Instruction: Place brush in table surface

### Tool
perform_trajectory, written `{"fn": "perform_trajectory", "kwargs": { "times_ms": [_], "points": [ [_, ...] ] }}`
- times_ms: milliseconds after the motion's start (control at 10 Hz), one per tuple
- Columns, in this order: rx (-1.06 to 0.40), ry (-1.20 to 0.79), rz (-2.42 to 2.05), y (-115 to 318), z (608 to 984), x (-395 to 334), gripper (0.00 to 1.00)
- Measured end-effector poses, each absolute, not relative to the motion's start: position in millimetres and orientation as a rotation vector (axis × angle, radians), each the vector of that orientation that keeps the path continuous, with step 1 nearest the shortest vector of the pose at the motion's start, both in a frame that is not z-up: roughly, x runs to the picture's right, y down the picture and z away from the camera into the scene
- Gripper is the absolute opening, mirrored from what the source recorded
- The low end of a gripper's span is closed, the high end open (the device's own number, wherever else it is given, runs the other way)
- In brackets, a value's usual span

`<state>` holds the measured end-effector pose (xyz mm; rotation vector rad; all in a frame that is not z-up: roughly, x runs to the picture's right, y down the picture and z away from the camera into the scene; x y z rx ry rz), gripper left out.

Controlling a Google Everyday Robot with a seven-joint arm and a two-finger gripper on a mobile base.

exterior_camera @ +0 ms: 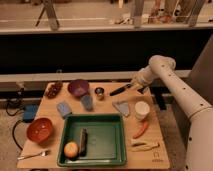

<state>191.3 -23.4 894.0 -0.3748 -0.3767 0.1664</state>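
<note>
A dark brush (83, 140) lies lengthwise inside the green tray (107, 156) at the front middle of the wooden table (159, 155), next to an apple (71, 149). My gripper (133, 84) is a pale shape at the end of the white arm (155, 70). It hangs low over the far side of the table, just right of a small metal cup (99, 92). It is well away from the brush and the tray. A dark, slim object is held in it.
A purple bowl (78, 87) and dark fruit (53, 90) stand at the back left. Grey-blue cloths (64, 108) (87, 102) (121, 107) lie mid-table. At the right are a white cup (142, 110), a red chilli (141, 130) and a yellow item (145, 146). A red bowl (40, 129) and a fork (35, 155) are at the front left.
</note>
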Motion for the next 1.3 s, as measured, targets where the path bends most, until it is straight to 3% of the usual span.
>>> {"fn": "perform_trajectory", "kwargs": {
  "times_ms": [1300],
  "points": [
    [-0.3, -0.454, 0.162, -37.9, 843.9, 186.9, 0.02]
  ]
}}
